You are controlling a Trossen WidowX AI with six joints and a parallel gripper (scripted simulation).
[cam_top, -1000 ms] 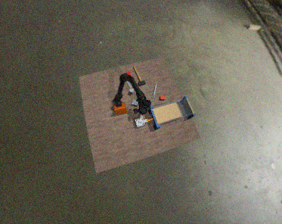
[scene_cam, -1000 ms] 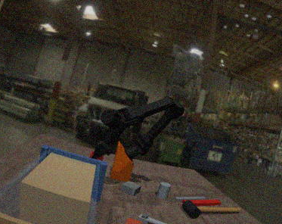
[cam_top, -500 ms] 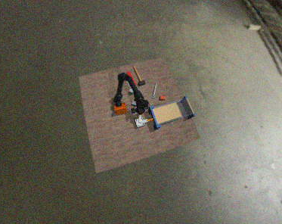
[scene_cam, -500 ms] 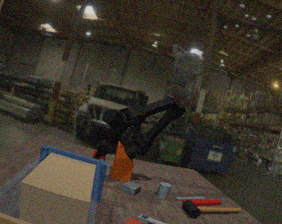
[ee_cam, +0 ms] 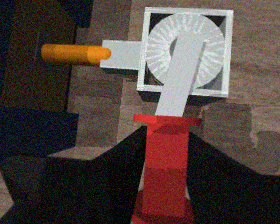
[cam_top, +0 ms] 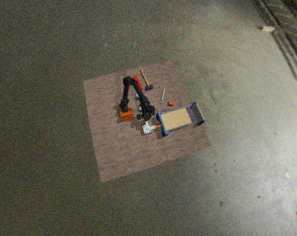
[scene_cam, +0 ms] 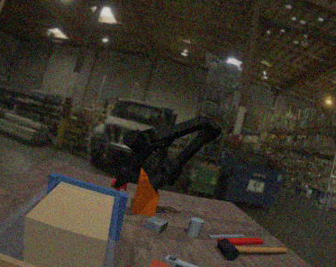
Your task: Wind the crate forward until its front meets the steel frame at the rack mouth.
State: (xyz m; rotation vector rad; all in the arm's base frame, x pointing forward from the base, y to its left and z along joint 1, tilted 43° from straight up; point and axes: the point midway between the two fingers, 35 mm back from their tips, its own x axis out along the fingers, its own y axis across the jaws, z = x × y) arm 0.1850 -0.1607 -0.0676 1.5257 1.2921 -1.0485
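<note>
The tan crate lies flat in the cubby, close behind the blue frame at its mouth. An orange strap runs from the white winch towards the crate. My gripper is shut on the red grip of the winch handle. The handle's flat grey arm reaches over the middle of the winch drum. The key and the round hole are hidden under its far end. Whether the crate's front touches the frame cannot be told.
A mallet, a red tool, a wrench and a small red block lie on the bench. A grey block and a grey cylinder are near the orange arm base.
</note>
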